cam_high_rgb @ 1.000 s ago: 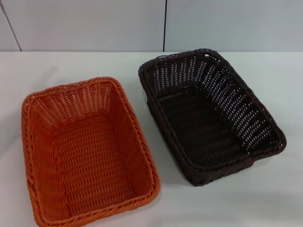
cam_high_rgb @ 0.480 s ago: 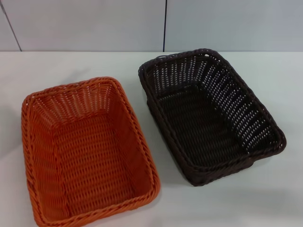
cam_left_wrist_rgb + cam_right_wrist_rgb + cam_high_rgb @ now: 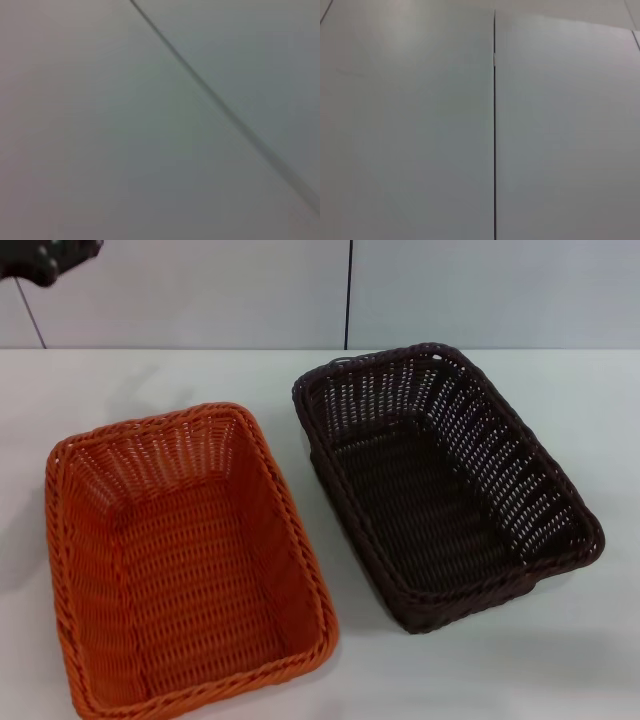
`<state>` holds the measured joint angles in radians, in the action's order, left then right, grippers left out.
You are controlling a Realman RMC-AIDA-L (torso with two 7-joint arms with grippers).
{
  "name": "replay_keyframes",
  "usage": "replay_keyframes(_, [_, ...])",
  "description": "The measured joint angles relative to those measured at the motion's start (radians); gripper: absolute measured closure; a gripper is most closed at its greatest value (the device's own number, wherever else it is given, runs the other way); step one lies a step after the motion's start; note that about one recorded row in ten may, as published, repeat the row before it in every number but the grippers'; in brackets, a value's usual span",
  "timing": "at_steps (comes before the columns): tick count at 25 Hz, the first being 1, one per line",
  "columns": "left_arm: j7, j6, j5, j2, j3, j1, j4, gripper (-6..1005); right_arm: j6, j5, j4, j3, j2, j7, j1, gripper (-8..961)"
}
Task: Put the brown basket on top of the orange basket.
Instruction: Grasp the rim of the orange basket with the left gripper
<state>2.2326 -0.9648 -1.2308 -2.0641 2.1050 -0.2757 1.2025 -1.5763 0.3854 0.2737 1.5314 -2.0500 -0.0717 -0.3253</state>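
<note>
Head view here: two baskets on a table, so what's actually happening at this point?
Nothing is being handled yet. The orange basket and the brown basket sit side by side on the white table, apart and both empty, so the stacking has not started. The left end effector shows only as a dark shape at the upper left corner, well above and away from both baskets. The right arm is out of sight, and both wrist views show only wall panels.

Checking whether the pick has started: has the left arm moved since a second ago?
Yes. The left gripper has come into the head view's top-left corner, above the orange basket; both earlier pictures lacked it.
</note>
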Motion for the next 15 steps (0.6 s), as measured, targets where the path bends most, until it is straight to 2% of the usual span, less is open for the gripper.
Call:
replay_keyframes(1, [0.181,0.254,-0.02,-0.003,-0.143,0.042,0.071,152,0.004,0.0,0.002,-0.001,0.001,0.0,-0.001,306])
replay_keyframes(2, [0.28,0.395,-0.022,-0.004,-0.221,0.056,0.094,152,0.008,0.0,0.002,-0.001,0.001,0.0,-0.002,306])
replay_keyframes(4, [0.28,0.395,-0.022,-0.004,-0.221,0.056,0.094,153,0.009,0.0,0.003,-0.003,0.003,0.0,-0.006,306])
replay_keyframes(5, [0.335,0.474,-0.024,-0.004,-0.272,0.064,0.109,153,0.01,0.001,0.003,-0.004,0.004,0.0,-0.008,306])
replay_keyframes(6, [0.433,0.672,-0.069,-0.004,-0.361,0.067,0.121,154,0.013,0.001,0.004,-0.006,0.005,0.001,-0.01,306])
replay_keyframes(7, [0.442,0.72,-0.107,-0.005,-0.381,0.065,0.122,154,0.017,0.001,0.004,-0.008,0.006,0.001,-0.013,306])
replay_keyframes(9, [0.442,0.72,-0.107,-0.005,-0.381,0.065,0.122,155,0.026,0.001,0.005,-0.01,0.007,0.001,-0.017,306])
replay_keyframes(10, [0.444,0.771,-0.153,-0.005,-0.404,0.064,0.123,155,0.029,0.001,0.005,-0.011,0.008,0.001,-0.018,306])
replay_keyframes(12, [0.444,0.771,-0.153,-0.005,-0.404,0.064,0.123,156,0.034,0.001,0.005,-0.012,0.01,0.001,-0.022,306])
replay_keyframes(13, [0.439,0.953,-0.298,-0.005,-0.495,0.058,0.115,156,0.037,0.001,0.005,-0.014,0.012,0.001,-0.024,306])
replay_keyframes(15, [0.439,0.953,-0.298,-0.005,-0.495,0.058,0.115,157,0.042,0.001,0.005,-0.019,0.015,0.001,-0.028,306])
